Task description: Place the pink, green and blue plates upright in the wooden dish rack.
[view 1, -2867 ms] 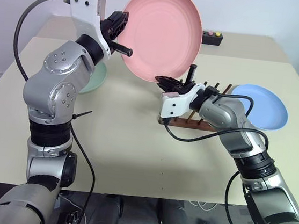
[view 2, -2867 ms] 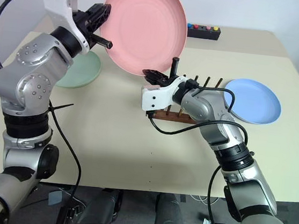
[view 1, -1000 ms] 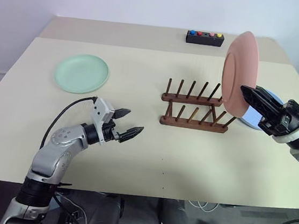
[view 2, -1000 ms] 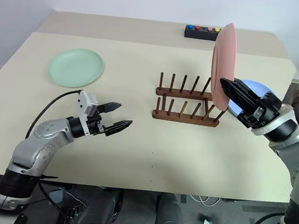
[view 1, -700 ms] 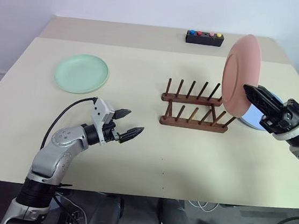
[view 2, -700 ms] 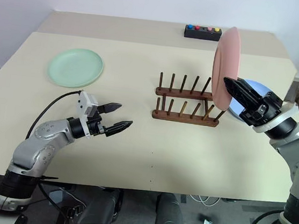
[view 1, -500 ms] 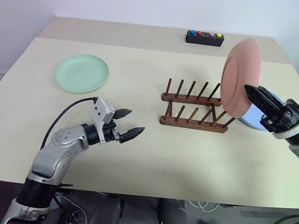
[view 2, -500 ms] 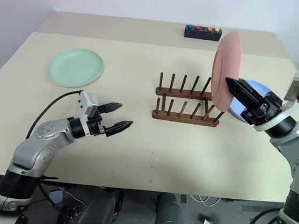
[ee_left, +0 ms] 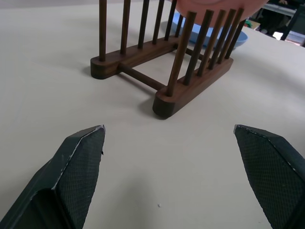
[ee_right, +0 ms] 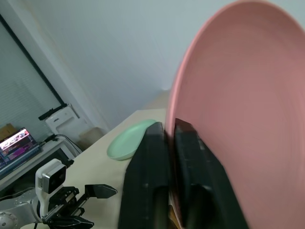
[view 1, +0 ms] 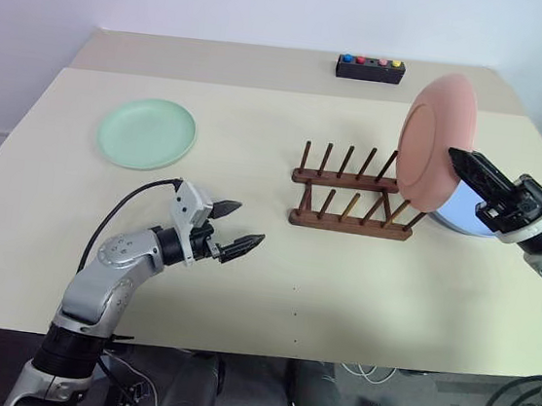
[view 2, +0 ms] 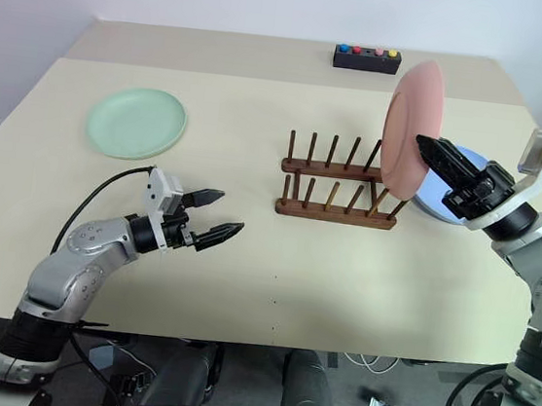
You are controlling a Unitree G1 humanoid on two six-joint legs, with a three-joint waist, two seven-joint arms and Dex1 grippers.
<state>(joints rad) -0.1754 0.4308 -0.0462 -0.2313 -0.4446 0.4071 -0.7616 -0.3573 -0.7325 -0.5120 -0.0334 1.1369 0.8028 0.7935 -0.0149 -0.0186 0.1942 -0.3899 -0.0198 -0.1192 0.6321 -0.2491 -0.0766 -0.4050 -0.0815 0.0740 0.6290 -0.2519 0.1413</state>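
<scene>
Jaws of the right gripper [view 1: 463, 166] pinch the rim of the pink plate [view 1: 433, 138], held on edge over the right end of the wooden dish rack [view 1: 350, 200] — its lower edge sits among the end pegs. Behind it, the blue plate [view 1: 464, 211] lies flat on the table [view 1: 242, 288], mostly hidden by plate and gripper. Off to the left, the left gripper [view 1: 233, 228] hovers low over bare tabletop, fingers spread wide, holding nothing. Farther left, the green plate [view 1: 148, 133] lies flat. A black button box [view 1: 369, 69] sits at the far edge — well clear of the rack.
</scene>
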